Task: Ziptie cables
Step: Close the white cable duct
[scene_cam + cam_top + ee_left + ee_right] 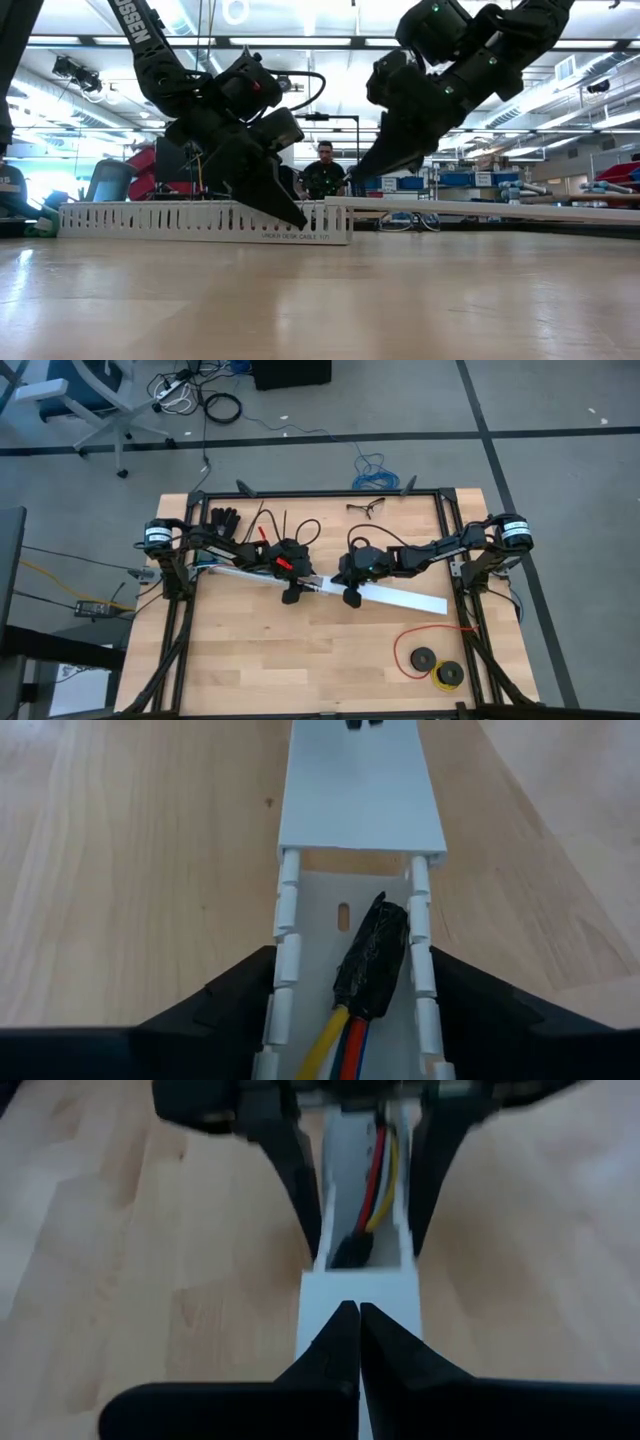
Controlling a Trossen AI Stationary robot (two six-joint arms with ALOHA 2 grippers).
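Now | cables (372,982) lie lengthwise inside the slotted channel (288,925), plug toward the right arm | left gripper (352,1010) nearer, fingers apart, straddling channel walls | right gripper (358,1342) closed, moving over the channel's covered stretch (360,1295)

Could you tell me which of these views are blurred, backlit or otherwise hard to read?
Right wrist view: soft background, the shut right gripper dark but sharp-edged. Low view: ceiling lights silhouette both arms. Left wrist view: sharpest on the coloured wires' dark taped plug inside the white slotted plastic channel. High view: evenly lit.
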